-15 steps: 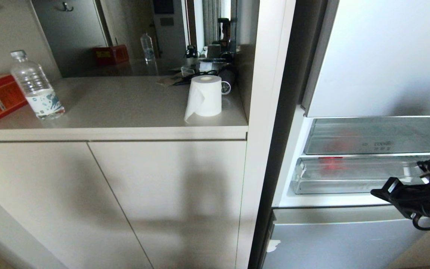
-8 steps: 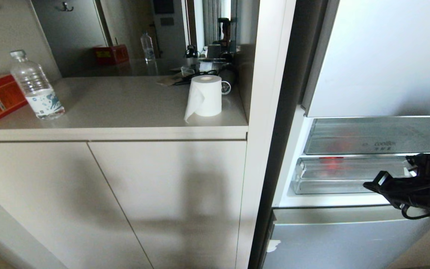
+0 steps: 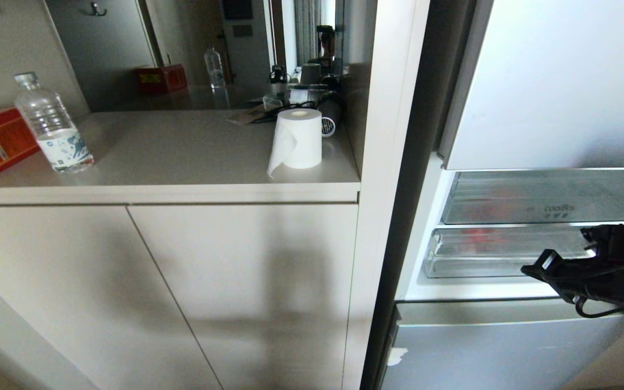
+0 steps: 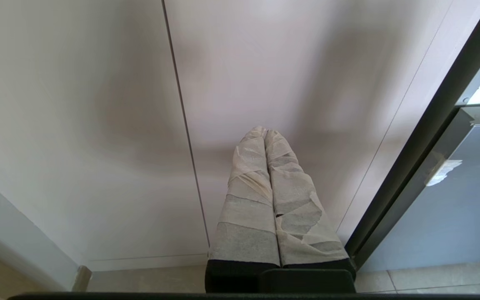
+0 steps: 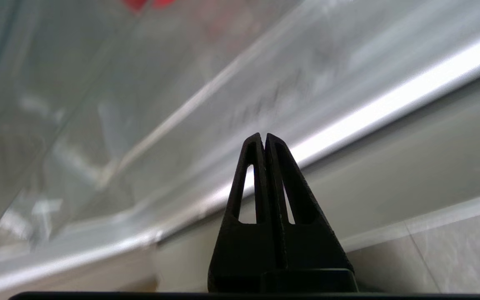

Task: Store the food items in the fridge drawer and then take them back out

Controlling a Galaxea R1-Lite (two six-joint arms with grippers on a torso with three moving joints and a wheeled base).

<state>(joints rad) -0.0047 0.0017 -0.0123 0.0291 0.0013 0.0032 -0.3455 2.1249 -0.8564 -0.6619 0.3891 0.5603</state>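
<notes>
My right gripper [image 5: 265, 139], fingers pressed together on nothing, sits just before the stepped front lip of the clear fridge drawer [image 3: 507, 254], where a red food item [image 3: 479, 234] shows dimly through the plastic. I judge the drawer light, stiff and slick, best hooked under that lip. My left gripper [image 4: 265, 133] hangs closed by the cabinet door [image 4: 98, 125].

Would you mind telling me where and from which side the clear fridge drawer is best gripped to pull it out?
Probably the stepped front lip of the fridge drawer, approached from the front: it runs across the open face, while the walls sit inside the fridge. The shut right gripper would have to open first.
</notes>
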